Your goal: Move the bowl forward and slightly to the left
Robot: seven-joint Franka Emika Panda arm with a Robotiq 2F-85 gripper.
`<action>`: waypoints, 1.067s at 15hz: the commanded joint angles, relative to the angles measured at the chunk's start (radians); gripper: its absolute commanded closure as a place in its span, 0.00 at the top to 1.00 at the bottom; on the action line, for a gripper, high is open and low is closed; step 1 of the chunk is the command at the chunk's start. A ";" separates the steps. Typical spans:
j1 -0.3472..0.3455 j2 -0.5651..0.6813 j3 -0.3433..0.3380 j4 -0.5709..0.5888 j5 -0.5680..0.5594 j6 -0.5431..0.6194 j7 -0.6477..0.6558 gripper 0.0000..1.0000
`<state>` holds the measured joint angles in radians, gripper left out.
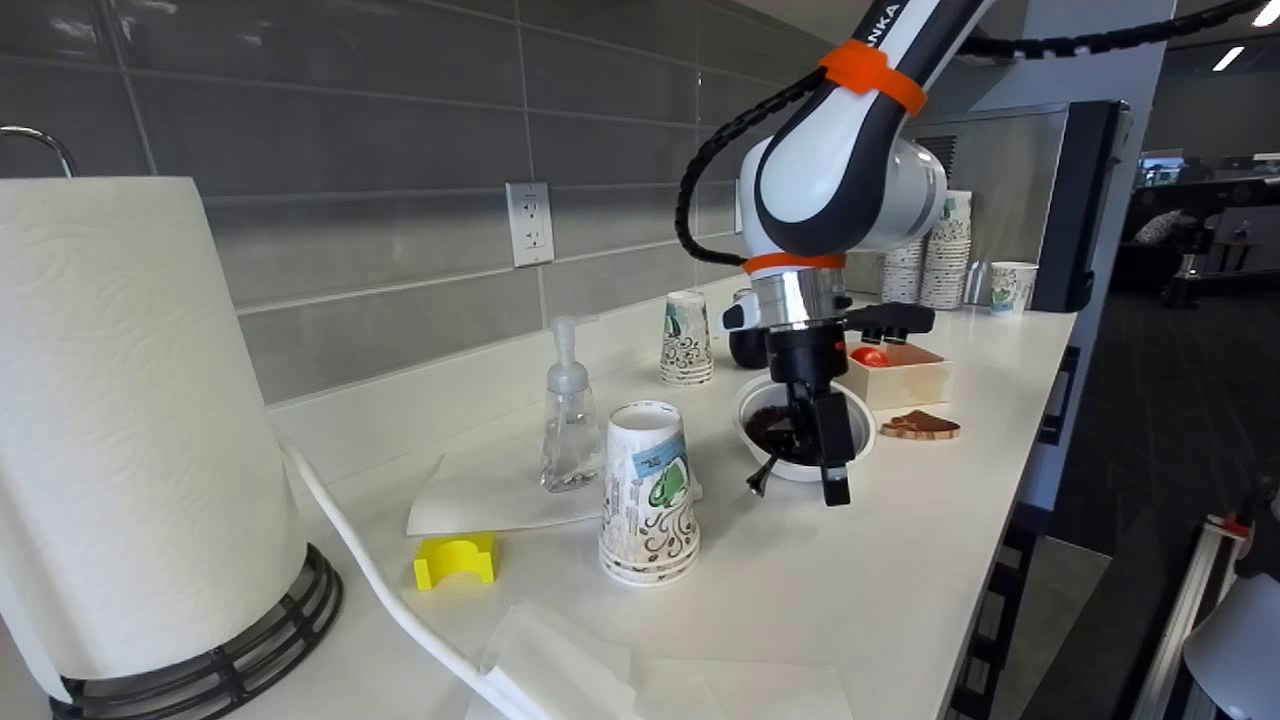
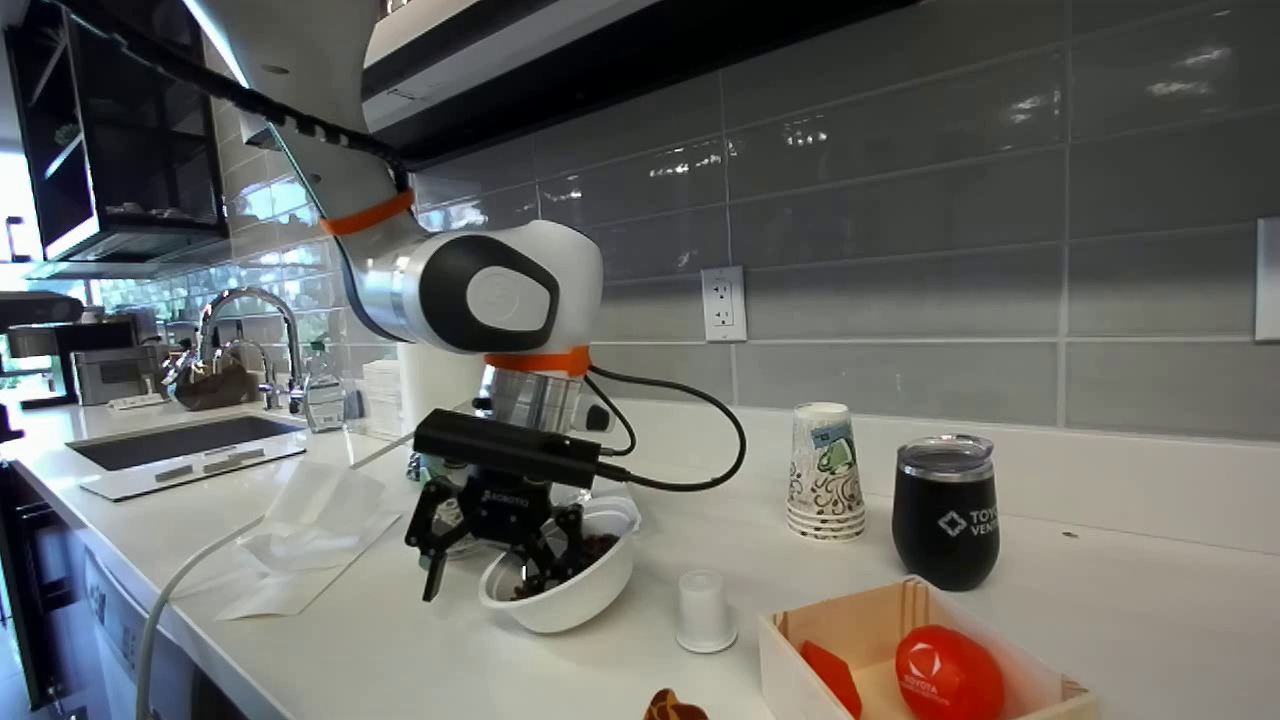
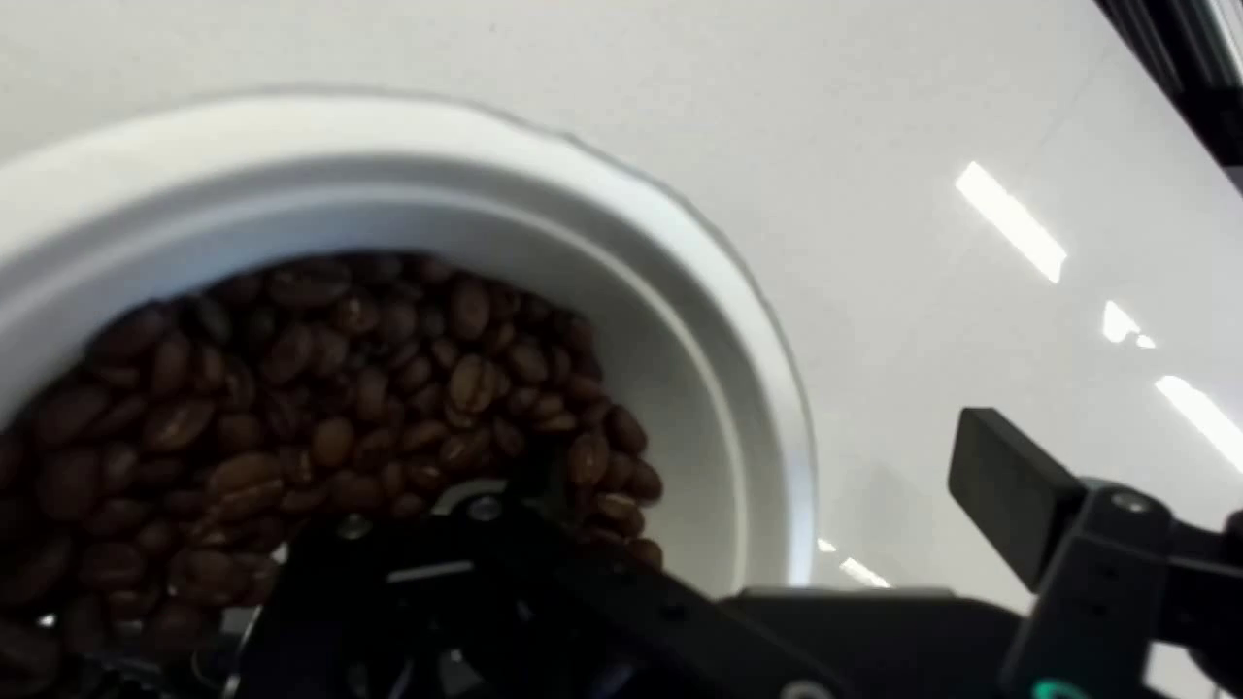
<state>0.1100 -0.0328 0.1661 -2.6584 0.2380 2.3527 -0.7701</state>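
Observation:
The small round white bowl stands on the counter in both exterior views [image 1: 862, 430] [image 2: 585, 605]. It holds dark brown beans, heaped toward one side in the wrist view. The bowl's wall fills much of the left of the wrist view [image 3: 680, 388]. In an exterior view its rim slants; I cannot tell whether it is tilted. My gripper [image 2: 485, 580] is open and straddles the rim. It also shows in the wrist view [image 3: 777, 476] and in an exterior view [image 1: 798, 485]. One finger is inside, down at the beans; the other is outside, apart from the wall.
A wooden box with red pieces [image 1: 915, 385] and a brown toast-like piece [image 1: 920, 426] lie near the bowl. A small white pod [image 2: 703, 608] stands beside it. Stacked paper cups [image 1: 650, 500], a soap bottle [image 1: 570, 440], a black tumbler [image 2: 946, 525] and a yellow block [image 1: 452, 560] stand around.

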 commanded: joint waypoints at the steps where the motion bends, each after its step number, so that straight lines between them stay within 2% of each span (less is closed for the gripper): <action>1: 0.012 -0.074 -0.030 -0.056 0.089 0.013 -0.035 1.00; 4: 0.013 -0.097 -0.053 -0.060 0.145 0.019 -0.047 1.00; 8: 0.010 -0.108 -0.085 -0.041 0.164 0.008 -0.045 1.00; 16: 0.008 -0.225 -0.110 -0.061 0.116 0.000 0.132 1.00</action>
<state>0.1099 -0.1658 0.0629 -2.6859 0.3695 2.3547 -0.7268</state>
